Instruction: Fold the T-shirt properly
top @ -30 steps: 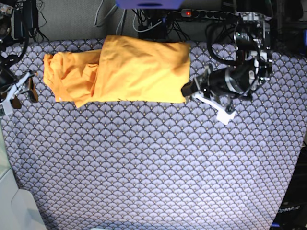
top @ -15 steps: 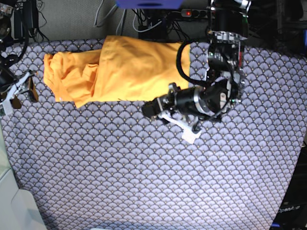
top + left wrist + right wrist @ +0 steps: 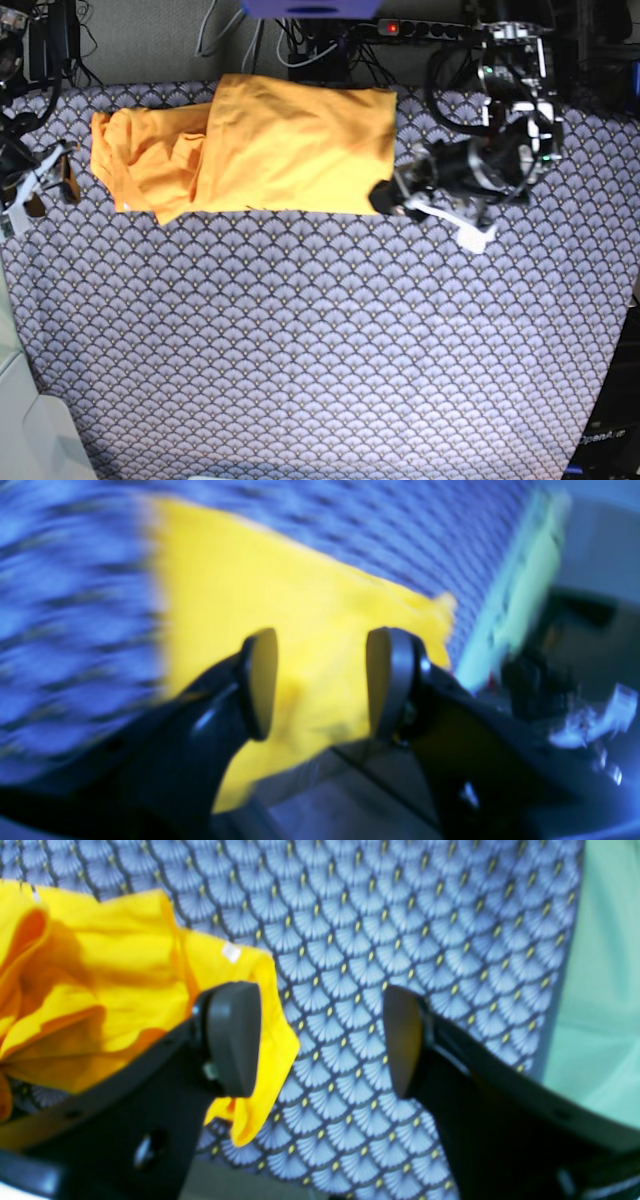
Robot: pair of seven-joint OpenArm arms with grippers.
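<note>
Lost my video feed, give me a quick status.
Left hand open, at T-shirt edge, holding nothing. Right hand open beside crumpled sleeve end. Shirt partly folded on table cover. Nothing in the way.

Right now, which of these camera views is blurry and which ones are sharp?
Left wrist view: heavily smeared by motion, the T-shirt and table cover streaked, only the left claw fairly crisp. Right wrist view: mostly sharp, cover pattern clear, the right claw slightly soft up close. Base view: sharp and evenly lit.
</note>
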